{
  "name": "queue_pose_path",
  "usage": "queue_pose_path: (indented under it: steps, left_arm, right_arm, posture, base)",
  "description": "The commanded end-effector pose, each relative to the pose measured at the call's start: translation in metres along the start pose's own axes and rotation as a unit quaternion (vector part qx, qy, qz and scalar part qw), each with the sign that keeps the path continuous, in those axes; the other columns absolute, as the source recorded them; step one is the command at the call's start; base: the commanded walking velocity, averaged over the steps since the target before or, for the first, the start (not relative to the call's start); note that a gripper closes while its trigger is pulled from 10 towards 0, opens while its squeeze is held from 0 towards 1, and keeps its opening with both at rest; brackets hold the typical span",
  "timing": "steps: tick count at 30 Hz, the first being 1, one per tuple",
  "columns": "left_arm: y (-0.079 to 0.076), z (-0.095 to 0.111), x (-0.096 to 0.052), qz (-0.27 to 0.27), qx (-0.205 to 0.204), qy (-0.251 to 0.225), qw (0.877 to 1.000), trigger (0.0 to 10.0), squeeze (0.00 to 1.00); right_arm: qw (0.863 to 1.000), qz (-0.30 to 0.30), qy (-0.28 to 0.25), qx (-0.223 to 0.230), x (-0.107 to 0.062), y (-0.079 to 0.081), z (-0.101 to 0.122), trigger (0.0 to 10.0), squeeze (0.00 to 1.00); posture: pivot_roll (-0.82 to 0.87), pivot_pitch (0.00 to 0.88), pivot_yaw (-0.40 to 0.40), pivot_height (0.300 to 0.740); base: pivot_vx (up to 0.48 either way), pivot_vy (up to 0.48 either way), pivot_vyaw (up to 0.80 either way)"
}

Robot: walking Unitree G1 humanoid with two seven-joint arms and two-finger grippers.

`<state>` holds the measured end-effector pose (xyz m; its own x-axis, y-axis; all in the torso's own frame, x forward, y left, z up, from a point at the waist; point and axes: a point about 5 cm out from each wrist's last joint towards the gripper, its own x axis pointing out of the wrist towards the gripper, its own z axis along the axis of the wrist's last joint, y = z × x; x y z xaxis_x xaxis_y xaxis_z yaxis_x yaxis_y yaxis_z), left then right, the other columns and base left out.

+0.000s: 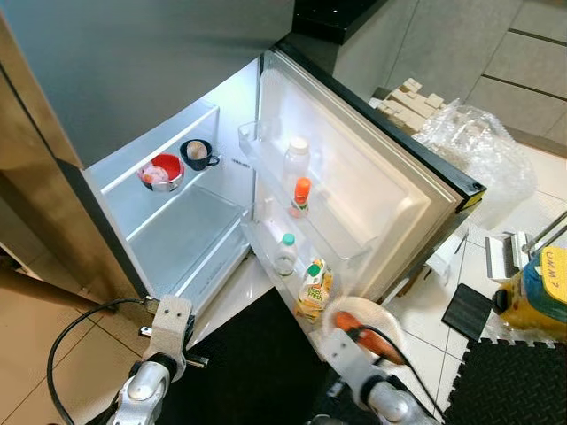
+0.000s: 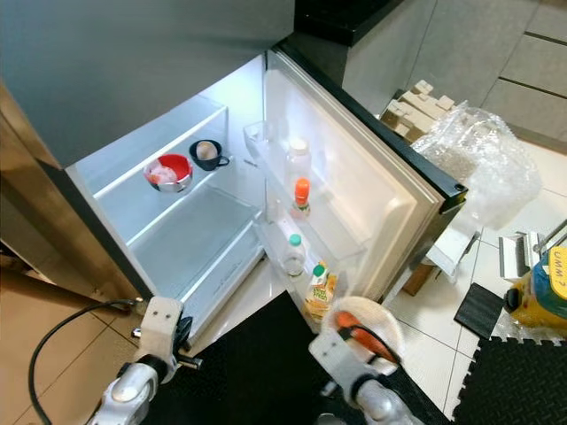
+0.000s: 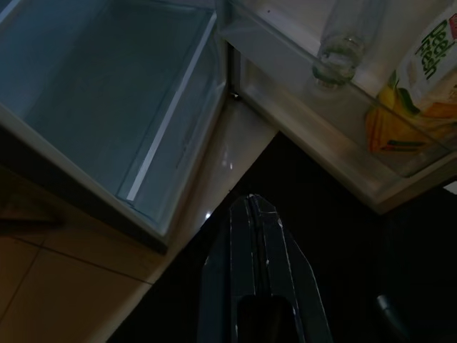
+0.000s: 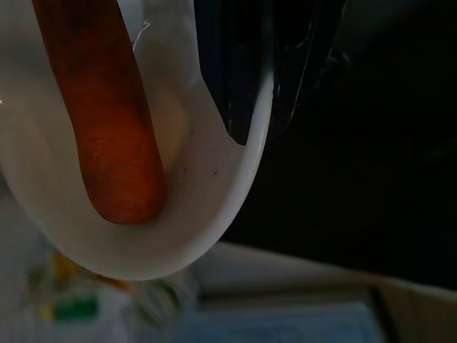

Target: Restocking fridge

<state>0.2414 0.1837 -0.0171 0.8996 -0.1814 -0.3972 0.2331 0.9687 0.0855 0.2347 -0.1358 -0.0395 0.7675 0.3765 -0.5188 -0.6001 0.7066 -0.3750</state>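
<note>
While its two black fingers pinch the rim of a shallow white bowl (image 4: pixel 143 243), the right gripper (image 4: pixel 250 107) holds it low before the open fridge door (image 1: pixel 390 190); an orange carrot (image 4: pixel 107 107) lies inside the bowl. Pressed together, the left gripper (image 3: pixel 258 236) hangs over the dark mat (image 1: pixel 248 372). Just beyond the bowl, the door's bottom rack holds a yellow juice carton (image 1: pixel 314 289) and a clear bottle (image 1: pixel 285 254). A red bowl (image 1: pixel 162 172) and a dark cup (image 1: pixel 197 153) sit on the inner shelf.

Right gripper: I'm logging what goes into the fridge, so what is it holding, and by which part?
The right gripper holds a white bowl with a carrot in it, its fingers pinching the bowl's rim.
</note>
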Motion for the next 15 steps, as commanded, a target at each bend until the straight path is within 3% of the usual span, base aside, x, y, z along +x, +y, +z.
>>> queue_pose_path:
  steps: [1, 5, 13, 15]
  left_arm:
    - [-0.004, -0.008, -0.003, -0.001, 0.0, 0.013, 1.0, 10.0, 0.0]
    - [-0.004, -0.009, -0.004, 0.001, 0.001, 0.013, 1.0, 10.0, 0.0]
    - [-0.003, -0.009, -0.004, 0.005, 0.0, 0.011, 1.0, 10.0, 0.0]
    - [-0.002, -0.009, -0.003, 0.005, 0.0, 0.01, 1.0, 10.0, 0.0]
  right_arm:
    - [1.0, 0.011, -0.013, -0.013, 0.0, 0.001, 0.003, 10.0, 0.0]
    - [0.998, 0.024, -0.033, -0.038, 0.005, 0.001, 0.013, 10.0, 0.0]
    - [0.996, 0.012, -0.036, -0.079, 0.006, -0.015, 0.017, 10.0, 0.0]
    - [0.994, -0.014, -0.026, -0.104, 0.003, -0.032, 0.013, 10.0, 0.0]
  posture:
    - [-0.09, 0.129, -0.053, 0.74]
    - [-0.09, 0.122, -0.054, 0.74]
    - [-0.09, 0.117, -0.053, 0.74]
    - [-0.09, 0.118, -0.054, 0.74]
  base:
    - [0.0, 0.0, 0.0]
    - [0.0, 0.0, 0.0]
    - [0.0, 0.0, 0.0]
    - [0.0, 0.0, 0.0]
